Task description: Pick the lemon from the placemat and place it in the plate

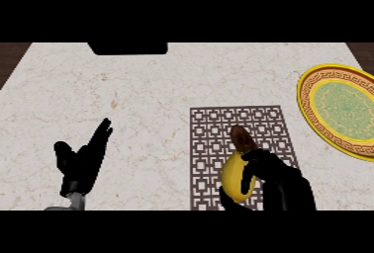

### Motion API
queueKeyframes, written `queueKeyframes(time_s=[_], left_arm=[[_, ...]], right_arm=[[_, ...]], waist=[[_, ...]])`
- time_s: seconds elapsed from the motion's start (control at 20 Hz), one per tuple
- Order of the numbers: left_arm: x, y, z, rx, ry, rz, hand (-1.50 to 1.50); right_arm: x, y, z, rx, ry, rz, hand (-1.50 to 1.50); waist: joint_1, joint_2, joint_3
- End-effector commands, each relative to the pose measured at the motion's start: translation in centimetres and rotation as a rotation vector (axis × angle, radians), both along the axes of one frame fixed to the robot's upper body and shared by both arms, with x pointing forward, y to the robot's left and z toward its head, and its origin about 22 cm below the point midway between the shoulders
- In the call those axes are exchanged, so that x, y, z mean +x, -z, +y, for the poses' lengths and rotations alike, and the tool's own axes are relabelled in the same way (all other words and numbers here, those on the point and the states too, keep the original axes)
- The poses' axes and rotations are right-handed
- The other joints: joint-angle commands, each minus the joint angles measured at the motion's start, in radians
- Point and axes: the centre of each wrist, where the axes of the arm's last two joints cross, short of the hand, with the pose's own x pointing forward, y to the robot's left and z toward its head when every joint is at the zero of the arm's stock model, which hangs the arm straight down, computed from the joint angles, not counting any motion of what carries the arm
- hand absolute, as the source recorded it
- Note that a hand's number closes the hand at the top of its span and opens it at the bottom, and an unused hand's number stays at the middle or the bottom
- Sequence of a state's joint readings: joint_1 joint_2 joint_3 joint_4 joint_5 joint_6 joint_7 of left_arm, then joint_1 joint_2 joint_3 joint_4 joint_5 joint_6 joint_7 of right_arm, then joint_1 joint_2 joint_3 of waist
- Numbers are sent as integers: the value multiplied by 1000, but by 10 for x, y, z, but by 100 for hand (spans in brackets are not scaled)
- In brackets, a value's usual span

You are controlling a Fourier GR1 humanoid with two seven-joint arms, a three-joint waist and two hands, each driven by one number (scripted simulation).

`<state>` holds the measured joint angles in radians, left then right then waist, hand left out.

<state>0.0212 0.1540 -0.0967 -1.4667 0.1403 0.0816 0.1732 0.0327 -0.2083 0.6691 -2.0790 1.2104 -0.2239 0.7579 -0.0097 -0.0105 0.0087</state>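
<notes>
A yellow, roundish fruit (234,176) and a separate dark brown object lie over the near part of the brown lattice placemat (219,128). My right hand (281,180) comes in from the lower right, with its fingers curled round the fruit's right side, hiding part of it. I cannot tell whether the fruit rests on the mat or is raised off it. The yellow plate (309,89), with an ornate rim and a green centre, sits at the right edge, cut off by the frame. My left hand (80,160) rests open at the lower left, fingers up.
The counter (131,94) is pale marble. A dark object (128,48) sits at its far edge, left of centre. Dark wood shows past the counter's top corners.
</notes>
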Motion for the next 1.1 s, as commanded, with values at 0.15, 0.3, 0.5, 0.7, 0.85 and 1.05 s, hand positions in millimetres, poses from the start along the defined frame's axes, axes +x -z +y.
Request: queueKeyframes(time_s=[0.15, 0.3, 0.5, 0.7, 0.85, 1.05], left_arm=[[-8, 9, 10, -17, -10, 64, 0], [2, -10, 12, -29, 15, 80, 0], [-14, 13, 0, -28, 22, 64, 0], [13, 10, -7, -10, 21, 65, 0], [-5, 2, -2, -27, 21, 68, 0], [5, 5, -10, -17, 16, 71, 0]], right_arm=[[-5, -18, -39, 214, 179, -159, 150], [6, -17, -55, 287, 225, -178, 150], [33, -15, -88, 398, 272, -243, 150], [64, -11, -133, 346, 337, -298, 150], [70, 9, -167, 289, 416, -323, 150], [103, 20, -218, 290, 483, -358, 150]], waist=[[0, 10, -8], [6, 11, -7], [18, 14, -7], [11, 17, -7], [18, 13, -7], [24, 18, -6]])
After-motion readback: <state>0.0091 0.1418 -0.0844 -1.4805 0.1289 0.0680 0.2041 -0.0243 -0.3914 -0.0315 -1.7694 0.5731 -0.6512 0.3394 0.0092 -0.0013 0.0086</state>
